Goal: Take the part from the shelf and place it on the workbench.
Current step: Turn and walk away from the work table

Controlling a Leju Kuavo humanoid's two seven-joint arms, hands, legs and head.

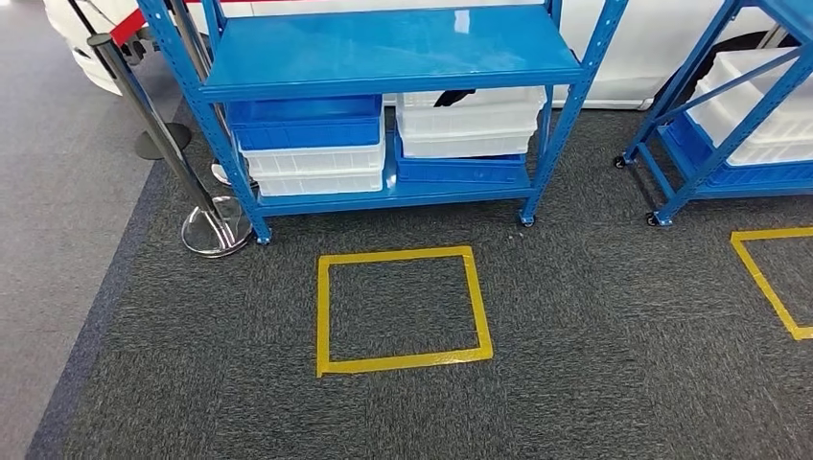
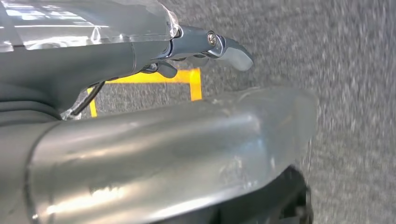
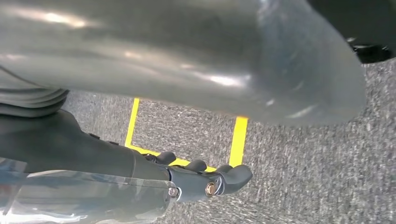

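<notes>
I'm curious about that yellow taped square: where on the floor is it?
In the head view, the yellow taped square lies on the dark carpet, just in front of the blue shelf holding stacked bins.

Blue steel shelf racks on castors: two, one [image 1: 383, 57] facing the camera and one [image 1: 729, 125] at the far right edge.

Blue plastic bins on the first rack's bottom shelf: two, one [image 1: 307, 123] on top of the left stack and one [image 1: 460, 170] beneath the right stack.

White plastic bins on that shelf: stacked on both sides [image 1: 316, 171] [image 1: 470, 125]; exact number cannot be told.

Yellow tape squares on the grey carpet: two, one whole [image 1: 403, 309], one cut by the frame [image 1: 772, 280].

Chrome stanchion posts with round bases: two [image 1: 213, 230].
</notes>
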